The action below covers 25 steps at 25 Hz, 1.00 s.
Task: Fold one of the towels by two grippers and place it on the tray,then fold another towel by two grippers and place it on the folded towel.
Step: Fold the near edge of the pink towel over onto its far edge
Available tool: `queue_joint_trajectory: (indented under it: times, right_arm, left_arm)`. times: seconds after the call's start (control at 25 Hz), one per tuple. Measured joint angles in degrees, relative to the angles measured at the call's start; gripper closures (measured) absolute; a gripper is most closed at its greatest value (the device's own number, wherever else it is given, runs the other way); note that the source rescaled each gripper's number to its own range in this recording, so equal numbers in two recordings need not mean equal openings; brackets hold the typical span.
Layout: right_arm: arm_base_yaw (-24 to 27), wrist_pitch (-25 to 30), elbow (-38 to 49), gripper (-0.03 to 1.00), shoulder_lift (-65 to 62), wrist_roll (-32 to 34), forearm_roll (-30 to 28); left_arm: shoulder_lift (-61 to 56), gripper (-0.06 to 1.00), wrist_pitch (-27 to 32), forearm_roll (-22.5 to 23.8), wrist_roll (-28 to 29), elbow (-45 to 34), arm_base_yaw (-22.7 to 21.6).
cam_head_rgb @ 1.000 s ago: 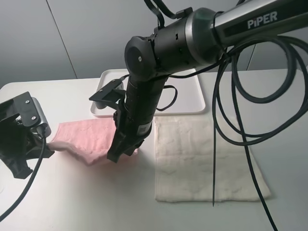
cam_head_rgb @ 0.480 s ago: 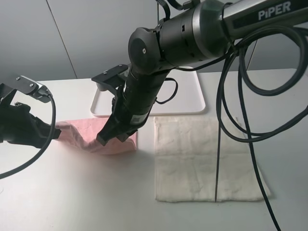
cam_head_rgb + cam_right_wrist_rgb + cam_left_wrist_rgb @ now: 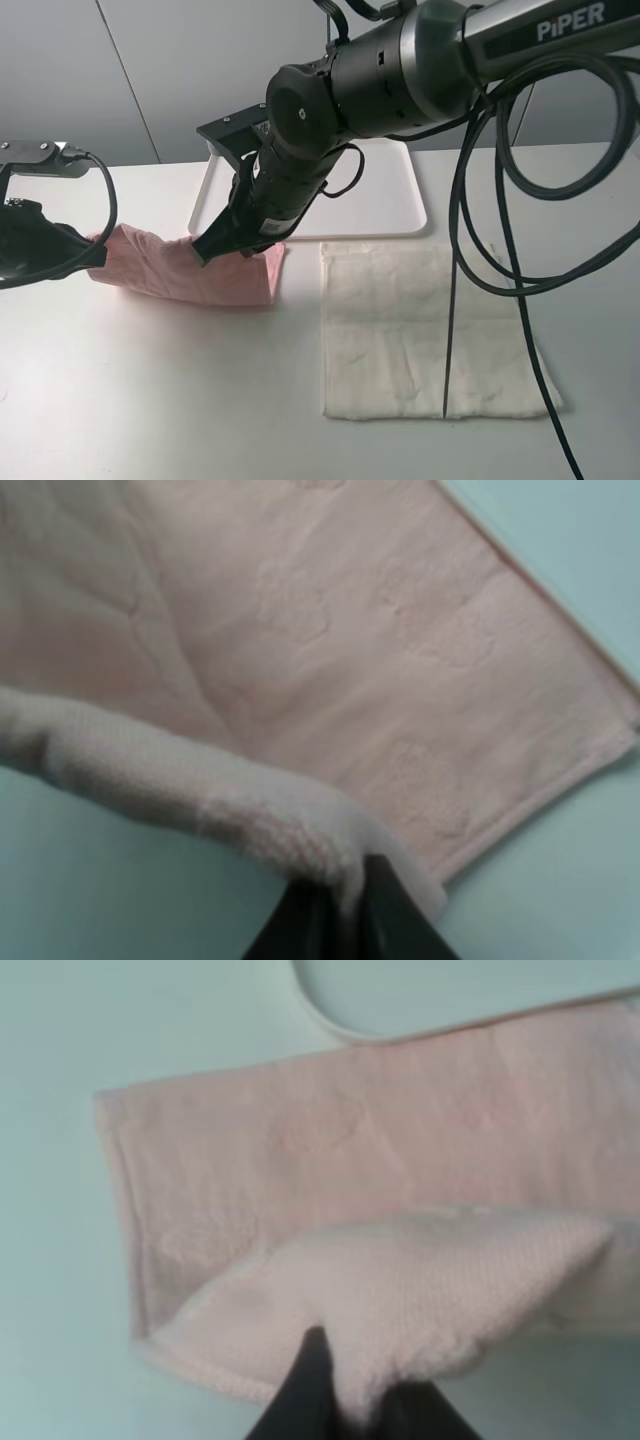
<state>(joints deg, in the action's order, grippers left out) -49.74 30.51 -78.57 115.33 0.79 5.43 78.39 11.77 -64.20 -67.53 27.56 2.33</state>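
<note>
**Exterior high view:** The right gripper [image 3: 208,250], reaching across the middle, is clamping a raised edge of the pink towel [image 3: 190,282], while the left gripper [image 3: 97,256] is pinching the towel's left end. Both jaws are closed tight on the cloth. The towel is stretching between them as a rumpled, doubled band, its lower part lying on the white table [image 3: 150,400] just near of the tray [image 3: 385,200], at the tray's left corner. The right arm is covering part of the tray's left side. To the right, the cream towel [image 3: 400,340] is lying flat just beside the pink one, with black cables [image 3: 450,330] hanging in front of it.

**Left wrist view:** The left gripper [image 3: 355,1402] is squeezing a thick fold of pink terry between its dark fingers [image 3: 305,1385]. The rest of the towel [image 3: 400,1140], faintly embossed, is lying flat beyond, next to the tray's rounded rim [image 3: 330,1030].

**Right wrist view:** The right gripper [image 3: 345,912] is nipping a fluffy rolled edge, the embossed layer [image 3: 380,650] spreading flat below it on the table [image 3: 100,880].
</note>
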Motion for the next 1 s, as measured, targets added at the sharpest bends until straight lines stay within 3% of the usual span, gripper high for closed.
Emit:
queue_joint_trajectory:
  times: [0.16,0.56,0.64,0.72,0.76,0.8,0.88,0.92,1.0]
  right_arm:
    - [0.0,-0.58,0.0,0.96,0.0,6.83,-6.27]
    - [0.0,-3.04,0.0,0.96,2.14,11.64,-7.58]
    - [0.0,-4.24,0.0,0.96,2.81,12.58,-7.81]
    - [0.0,-5.52,0.0,0.96,3.2,13.31,-7.81]
    - [0.0,-6.07,0.0,0.95,3.28,13.44,-7.81]
    - [0.0,-6.52,0.0,0.91,3.59,13.57,-7.93]
    - [0.0,-7.77,0.0,0.73,3.81,13.57,-8.04]
    - [0.0,-8.24,0.0,0.57,3.85,13.74,-8.16]
    - [0.0,-8.66,0.0,0.22,3.94,14.59,-8.38]
  left_arm:
    - [0.11,0.94,-1.94,0.0,1.82,0.0,0.0]
    - [2.88,0.94,-4.43,-0.98,2.74,0.0,0.0]
    - [3.36,0.88,-5.82,-1.51,2.74,0.0,0.0]
    - [3.73,0.72,-7.28,-1.72,2.74,0.0,0.0]
    - [4.07,0.59,-7.87,-1.72,2.74,0.0,0.0]
    - [4.25,0.45,-8.59,-1.72,2.9,0.0,0.0]
    - [4.85,0.15,-10.13,-1.72,4.33,0.0,0.0]
    - [4.97,0.03,-11.18,-1.96,5.05,0.0,0.0]
    - [4.97,-0.04,-12.38,-1.98,5.85,0.0,0.0]
